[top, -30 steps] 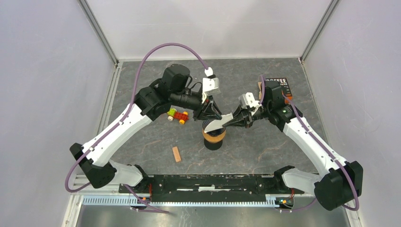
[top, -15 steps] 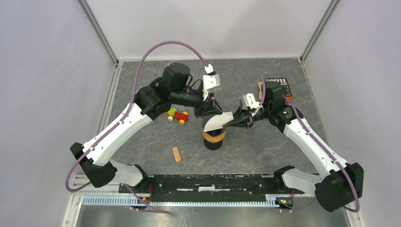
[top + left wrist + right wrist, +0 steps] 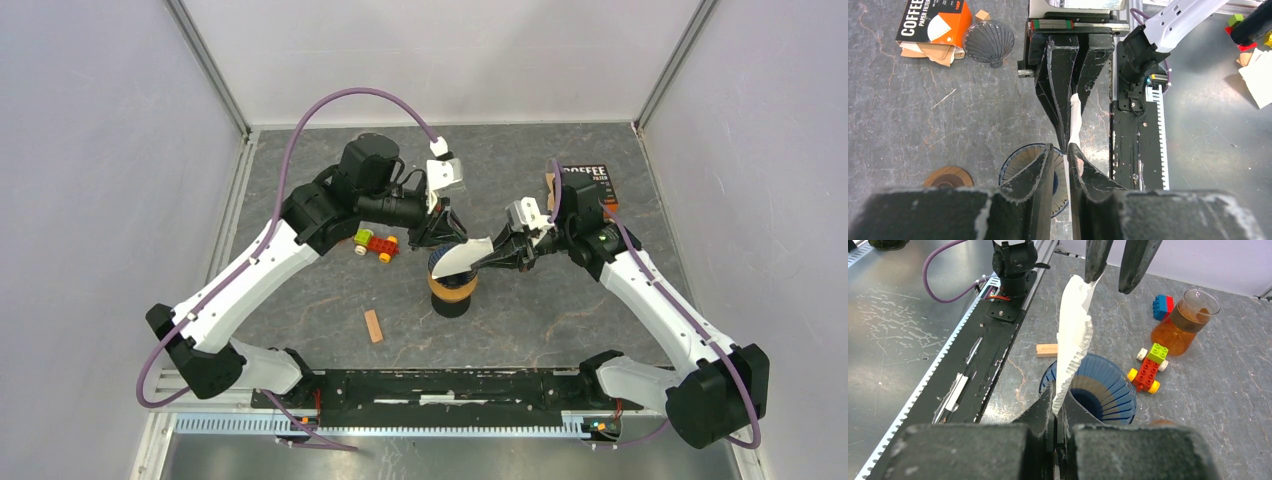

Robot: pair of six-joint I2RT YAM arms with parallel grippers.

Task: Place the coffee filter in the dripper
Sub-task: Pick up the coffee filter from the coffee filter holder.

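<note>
Coffee filter (image 3: 1073,335) pinched on edge in tightly closed right gripper (image 3: 1057,395), held just above blue dripper (image 3: 1108,390) at mid-table. Left gripper (image 3: 1062,149) reaching in from far left, jaws slightly parted, not clamping, filter's upper corner against one fingertip (image 3: 1094,267)

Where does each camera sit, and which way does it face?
Top external: high behind the robot, looking down on the table; the left arm and right arm show whole.
Left wrist: on the left arm, looking down over the dripper; the left pincer fills the bottom.
Right wrist: on the right arm, looking leftward across the table; the right pincer is at the bottom.
Shared: both wrist views show the coffee filter, the dripper and the opposite pincer.
</note>
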